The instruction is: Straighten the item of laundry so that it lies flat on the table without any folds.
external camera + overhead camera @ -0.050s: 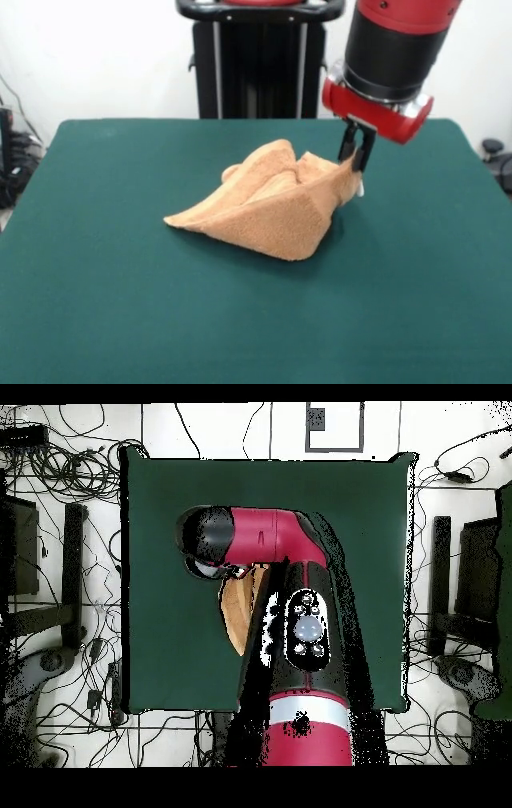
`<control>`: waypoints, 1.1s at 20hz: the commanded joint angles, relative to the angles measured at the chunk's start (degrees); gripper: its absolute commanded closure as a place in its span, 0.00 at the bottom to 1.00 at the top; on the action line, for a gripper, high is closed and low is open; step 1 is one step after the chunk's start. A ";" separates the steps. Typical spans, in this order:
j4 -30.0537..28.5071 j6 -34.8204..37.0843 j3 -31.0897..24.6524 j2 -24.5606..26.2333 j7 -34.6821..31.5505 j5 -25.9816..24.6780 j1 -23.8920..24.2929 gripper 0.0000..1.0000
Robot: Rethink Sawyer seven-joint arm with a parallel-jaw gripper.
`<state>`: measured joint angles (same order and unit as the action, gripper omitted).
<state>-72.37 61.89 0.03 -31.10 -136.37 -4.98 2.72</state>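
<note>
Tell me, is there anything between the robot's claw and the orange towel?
Nothing. In the front view the gripper is pinching the raised corner of the towel, so no gap shows. The arm hides that spot from overhead.

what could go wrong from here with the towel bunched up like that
The fingers pinch only a raised corner of the towel, so it could slip out as the arm pulls. The towel is heaped in several folds, and one pull from that corner may drag the whole pile across the table rather than opening it. In the overhead view the arm hides most of the towel, so creases left there could be missed.
</note>
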 commanded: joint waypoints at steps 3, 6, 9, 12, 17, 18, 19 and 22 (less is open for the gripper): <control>7.20 23.57 -13.08 0.85 23.92 -5.00 1.55 1.00; 6.79 23.72 -14.16 1.68 25.86 -7.73 1.03 1.00; 3.78 22.03 -15.91 0.67 28.19 -9.91 1.05 1.00; 3.82 23.91 -17.16 0.67 28.28 -11.09 1.16 1.00; 3.04 21.25 -17.82 1.27 27.44 -13.34 1.35 1.00; 3.15 20.69 -17.79 1.61 27.52 -13.96 1.34 1.00; 3.43 19.86 -17.73 2.21 27.30 -14.75 1.13 1.00; 4.73 17.83 -17.74 4.72 27.05 -17.26 0.72 1.00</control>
<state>-67.00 80.94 -11.17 -30.58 -126.38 -17.79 4.67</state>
